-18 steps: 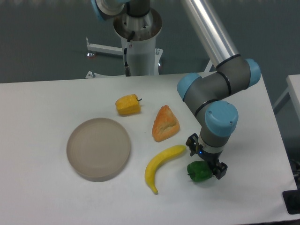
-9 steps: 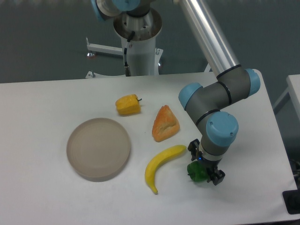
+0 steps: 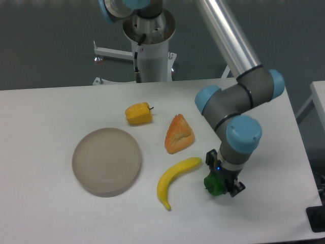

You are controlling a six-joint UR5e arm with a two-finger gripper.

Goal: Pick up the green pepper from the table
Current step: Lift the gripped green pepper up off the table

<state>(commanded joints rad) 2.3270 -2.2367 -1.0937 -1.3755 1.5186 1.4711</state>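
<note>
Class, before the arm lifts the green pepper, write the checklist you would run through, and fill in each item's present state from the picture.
1. Gripper is down over the green pepper: ok.
2. Fingers sit on both sides of the pepper: ok, one on its left and one on its right.
3. Fingers are shut firmly on the pepper: ok, they have closed on it.
4. Pepper is off the table: cannot tell, it still looks low against the surface.
5. Banana is clear of the gripper: ok, its tip lies close on the left but apart.
6. Space above the pepper is free for the lift: ok, only the arm itself is there.
</note>
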